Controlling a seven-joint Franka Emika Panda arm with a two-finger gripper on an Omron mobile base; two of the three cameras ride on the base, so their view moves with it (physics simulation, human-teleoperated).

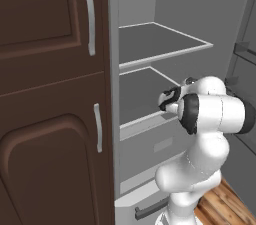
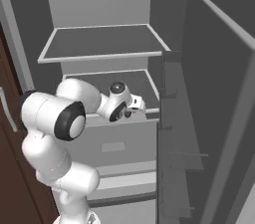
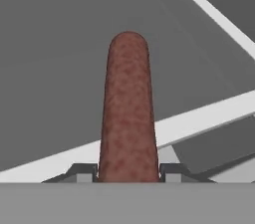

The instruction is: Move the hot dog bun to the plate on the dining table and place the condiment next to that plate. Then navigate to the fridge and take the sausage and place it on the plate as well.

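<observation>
From the left base view I have the gripper (image 1: 167,100) reaching over the fridge's lower shelf (image 1: 137,94), from the right likewise, and in the hand view its fingertips (image 3: 82,172) clamp the sausage (image 3: 127,108) sticking straight ahead—light, firm, probably slick, held near one end.

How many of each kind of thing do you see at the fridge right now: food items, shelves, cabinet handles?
Sausage, between the gripper fingers: 1
Fridge shelves, upper and lower: 2
Cabinet handles, upper and lower: 2
Total: 5
</observation>
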